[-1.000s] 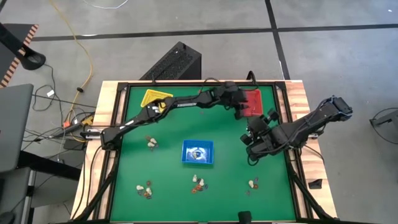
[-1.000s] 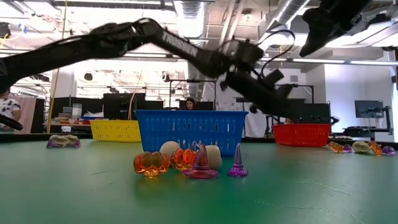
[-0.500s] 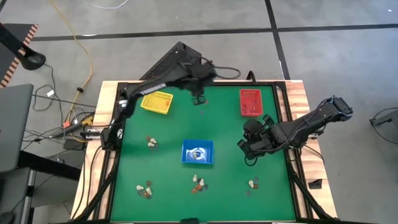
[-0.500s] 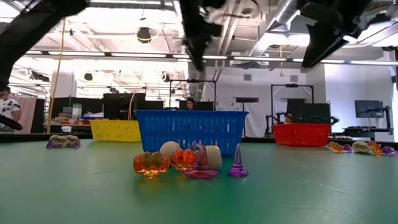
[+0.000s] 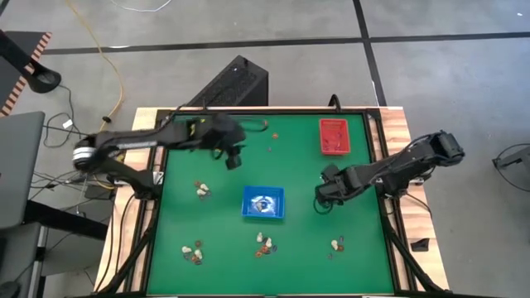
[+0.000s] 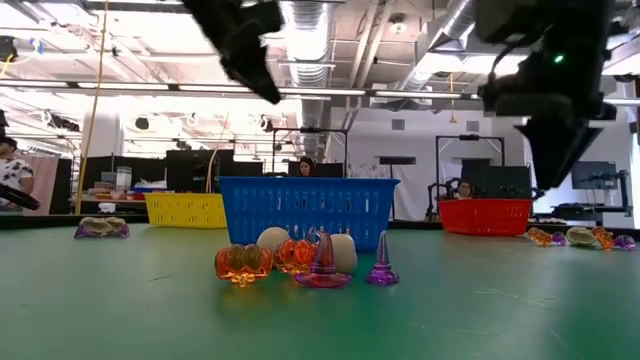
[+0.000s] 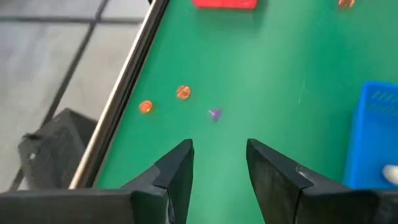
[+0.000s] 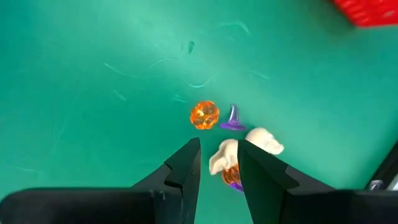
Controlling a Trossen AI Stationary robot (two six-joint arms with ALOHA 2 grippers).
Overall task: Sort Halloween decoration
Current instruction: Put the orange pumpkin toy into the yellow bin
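Observation:
The Halloween decoration lies in small clusters on the green mat: one (image 5: 201,190) at the left, three along the near edge (image 5: 193,251), (image 5: 264,242), (image 5: 336,245), and a few loose trinkets (image 5: 269,136) at the far middle. My left gripper (image 5: 233,159) hangs open and empty high over the far left of the mat; orange and purple trinkets (image 7: 183,92) lie ahead of it. My right gripper (image 8: 219,146) is open and empty, pointing down, low above an orange, purple and whitish cluster (image 8: 204,115).
A blue tray (image 5: 248,212) with whitish trinkets in it stands mid-table. A red tray (image 5: 334,136) stands at the far right. A yellow tray (image 6: 185,208) stands at the far left, mostly hidden under my left arm in the high view. A raised rim (image 5: 157,207) bounds the mat.
My left gripper has swung from the red tray across the far side toward the table's left edge, rising as the arm folded back. My right gripper has sunk a good way, shifted toward the blue tray and tipped to point more steeply down.

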